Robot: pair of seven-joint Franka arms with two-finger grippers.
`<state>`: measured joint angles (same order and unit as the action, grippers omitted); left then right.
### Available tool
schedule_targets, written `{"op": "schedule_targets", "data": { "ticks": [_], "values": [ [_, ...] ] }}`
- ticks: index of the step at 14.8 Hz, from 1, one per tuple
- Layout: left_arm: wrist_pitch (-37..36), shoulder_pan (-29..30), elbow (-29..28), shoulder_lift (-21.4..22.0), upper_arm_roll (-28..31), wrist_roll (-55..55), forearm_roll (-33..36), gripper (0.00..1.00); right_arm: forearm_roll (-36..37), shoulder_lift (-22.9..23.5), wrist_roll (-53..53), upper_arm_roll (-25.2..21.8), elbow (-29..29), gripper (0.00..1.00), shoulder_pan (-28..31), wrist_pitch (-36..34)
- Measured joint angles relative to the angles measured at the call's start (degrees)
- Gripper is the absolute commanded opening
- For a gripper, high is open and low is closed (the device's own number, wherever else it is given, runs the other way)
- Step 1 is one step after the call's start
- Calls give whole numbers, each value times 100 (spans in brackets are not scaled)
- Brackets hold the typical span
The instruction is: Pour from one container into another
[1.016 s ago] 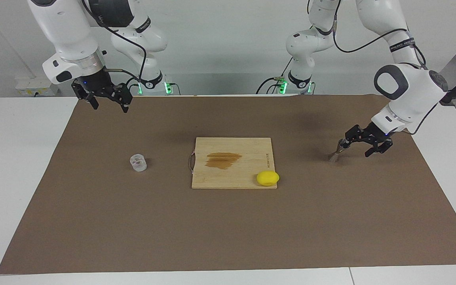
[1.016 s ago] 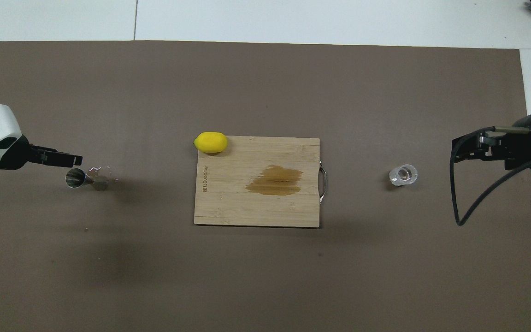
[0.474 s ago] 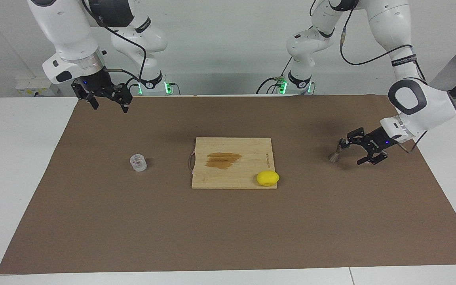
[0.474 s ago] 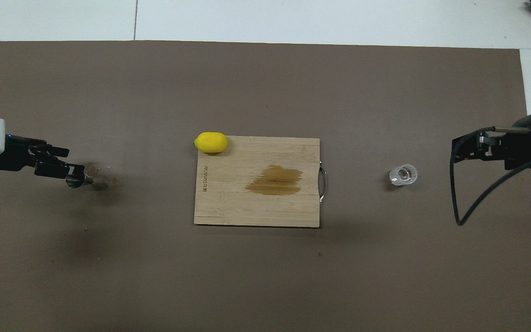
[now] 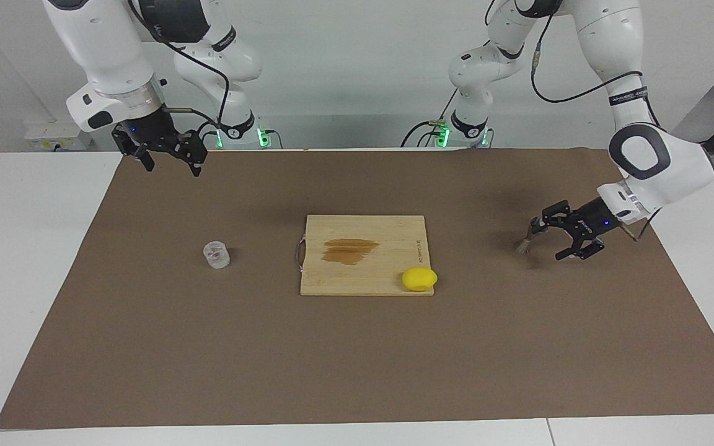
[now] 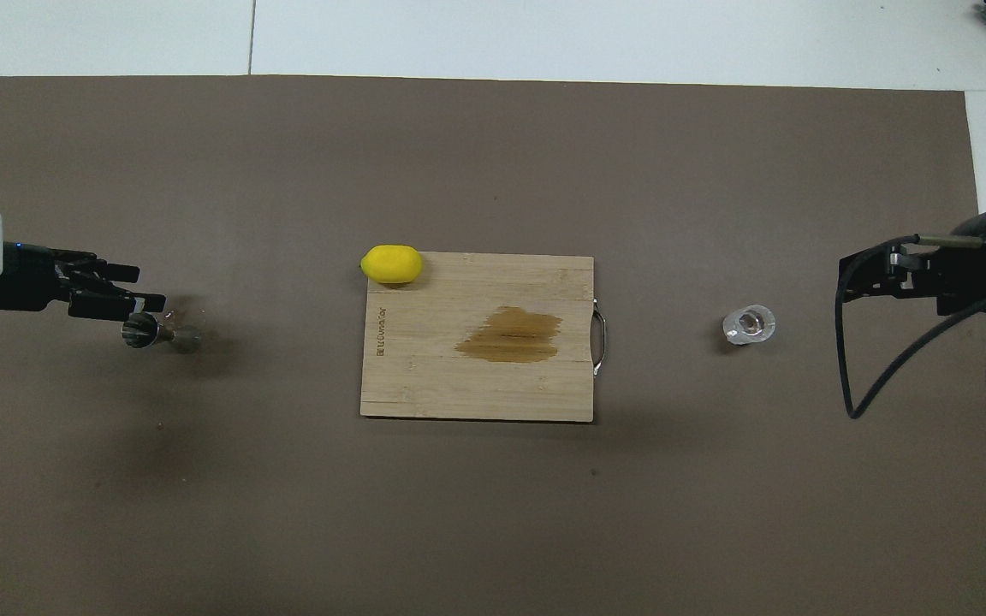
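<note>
I see the small clear thick-walled glass cup point(image 5: 216, 254) point(image 6: 749, 325) standing upright on the brown mat toward the right arm's end; I can't tell what, if anything, is in it. The silvery hourglass-shaped metal jigger point(image 5: 525, 242) point(image 6: 151, 333) stands upright on the mat at the left arm's end. My left gripper point(image 5: 560, 237) point(image 6: 137, 299) sits low beside it, fingers spread wide, one fingertip at the jigger's upper rim. My right gripper point(image 5: 168, 162) point(image 6: 854, 278) waits raised over the mat's edge, fingers apart, holding nothing.
</note>
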<state>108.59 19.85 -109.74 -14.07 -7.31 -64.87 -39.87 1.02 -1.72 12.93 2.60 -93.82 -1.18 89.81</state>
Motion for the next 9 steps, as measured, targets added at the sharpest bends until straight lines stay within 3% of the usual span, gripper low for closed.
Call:
{"op": "schedule_targets", "data": {
  "ticks": [5, 9],
  "values": [
    [-1045, 232, 76, -7, 12, -63, -331, 100, 0, 0, 0, 0, 0, 100, 0, 0],
    [-1368, 500, -37, -28, 16, -1003, -608, 100, 0, 0, 0, 0, 0, 100, 0, 0]
  ]
}}
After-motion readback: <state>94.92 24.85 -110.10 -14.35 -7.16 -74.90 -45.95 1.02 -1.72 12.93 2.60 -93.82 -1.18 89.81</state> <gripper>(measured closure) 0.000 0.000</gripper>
